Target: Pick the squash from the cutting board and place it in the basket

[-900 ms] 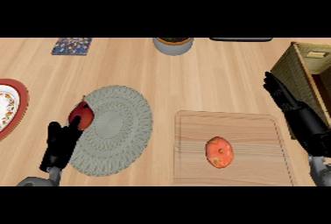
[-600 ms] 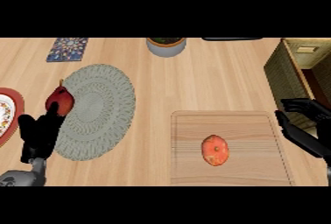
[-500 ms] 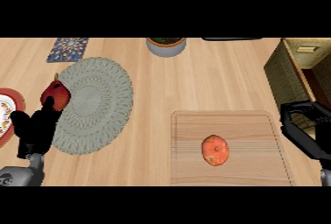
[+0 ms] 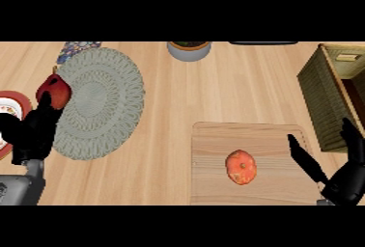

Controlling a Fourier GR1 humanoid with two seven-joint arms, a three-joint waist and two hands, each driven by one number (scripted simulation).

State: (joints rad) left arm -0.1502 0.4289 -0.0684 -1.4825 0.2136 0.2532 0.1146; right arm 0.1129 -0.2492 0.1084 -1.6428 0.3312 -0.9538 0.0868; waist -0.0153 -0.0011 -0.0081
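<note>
The squash [image 4: 241, 167] is seen lying flat near the middle of the cutting board [image 4: 214, 142], with nothing on it and nothing against it. It is left exposed from above and from both sides, which is judged to be what lets a hand be brought round it.

The basket [image 4: 324, 99] is set at the right edge of the bench [image 4: 214, 87], just beyond the board's far right corner. The carry is therefore judged to be a short one, and on the right hand's own side, which is probably why that hand is given the job.

Now the right hand [image 4: 343, 182]: it is held over the board's right margin, near the squash but apart from it. Its fingers [image 4: 302, 155] are spread wide and straight. Nothing is held and nothing is touched. So wide an opening is read as readiness for a grasp, since the squash is too broad for a narrow pinch. The pick is not yet made, and the basket is not yet approached.

The left hand [image 4: 32, 137] is shown at the left edge, open, fingers up, moving outward. It is placed in front of a red-rimmed plate [image 4: 20, 100] and just below a red fruit [image 4: 55, 91] at the rim of a round woven mat [image 4: 103, 103]. The fruit is judged to be touched, since it has shifted along with the hand.
</note>
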